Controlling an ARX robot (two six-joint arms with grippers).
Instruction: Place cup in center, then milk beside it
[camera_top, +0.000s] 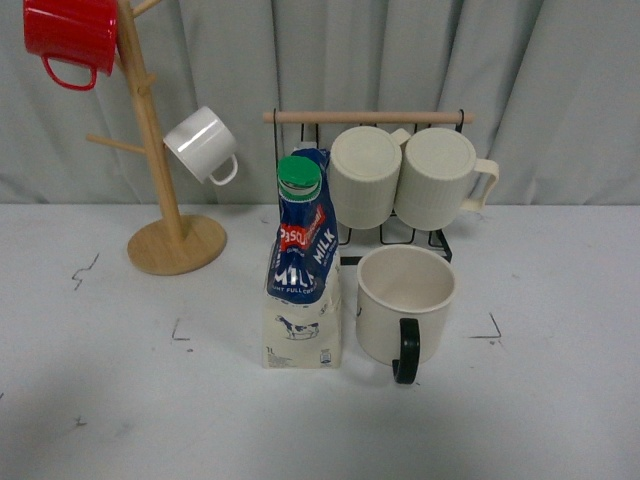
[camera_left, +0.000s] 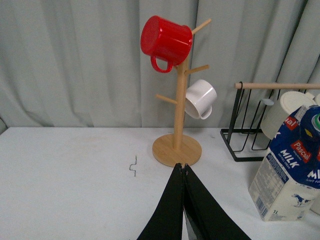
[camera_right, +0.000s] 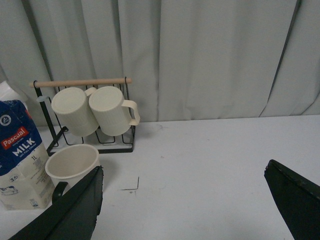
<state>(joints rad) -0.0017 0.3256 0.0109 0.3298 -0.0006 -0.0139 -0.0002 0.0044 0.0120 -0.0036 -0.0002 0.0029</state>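
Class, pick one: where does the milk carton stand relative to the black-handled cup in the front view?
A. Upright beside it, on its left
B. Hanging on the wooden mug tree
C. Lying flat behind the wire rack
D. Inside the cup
A: the milk carton stands upright just left of the cup on the table.

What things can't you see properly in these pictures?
- Front view: the cup shows only its handle side, so any picture on its other sides is hidden.
- Front view: the red mug is cut off by the top edge.
- Left wrist view: the milk is cut off at the right edge; the cup is out of view.
- Right wrist view: the right tool hides part of the cup's handle.
- Small print on the milk is too small to read.
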